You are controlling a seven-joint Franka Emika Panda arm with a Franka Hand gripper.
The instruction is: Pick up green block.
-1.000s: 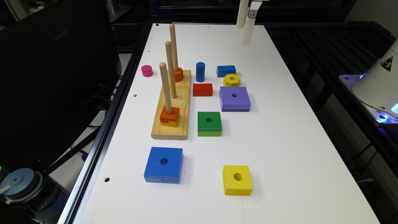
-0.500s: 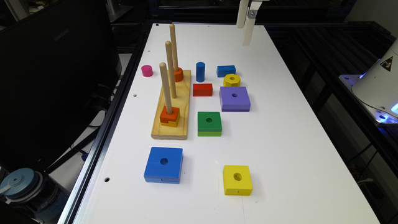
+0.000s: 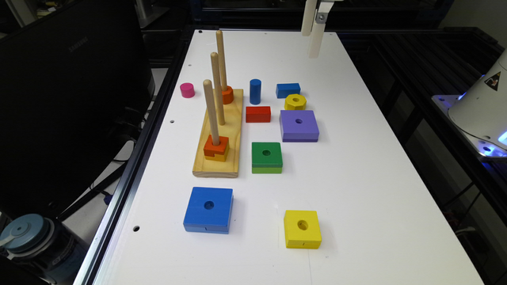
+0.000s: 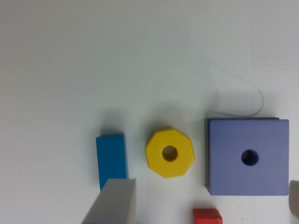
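The green block (image 3: 267, 157) lies flat on the white table (image 3: 356, 178), dark green over lime green with a round centre hole, just beside the wooden peg base (image 3: 220, 138). My gripper (image 3: 315, 31) hangs high over the far end of the table, well away from the green block. In the wrist view the gripper (image 4: 205, 186) is open, its fingers (image 4: 114, 203) set wide apart with nothing held between them.
A purple square block (image 3: 299, 125) (image 4: 247, 156), a yellow octagon (image 3: 295, 102) (image 4: 169, 153), a small blue block (image 3: 288, 90) (image 4: 111, 161), a red block (image 3: 258, 114) (image 4: 207, 216) and a blue cylinder (image 3: 255, 91) lie beyond the green block. A large blue square (image 3: 208, 209) and a yellow square (image 3: 302, 228) lie nearer. A pink cylinder (image 3: 187, 90) stands at the exterior view's left.
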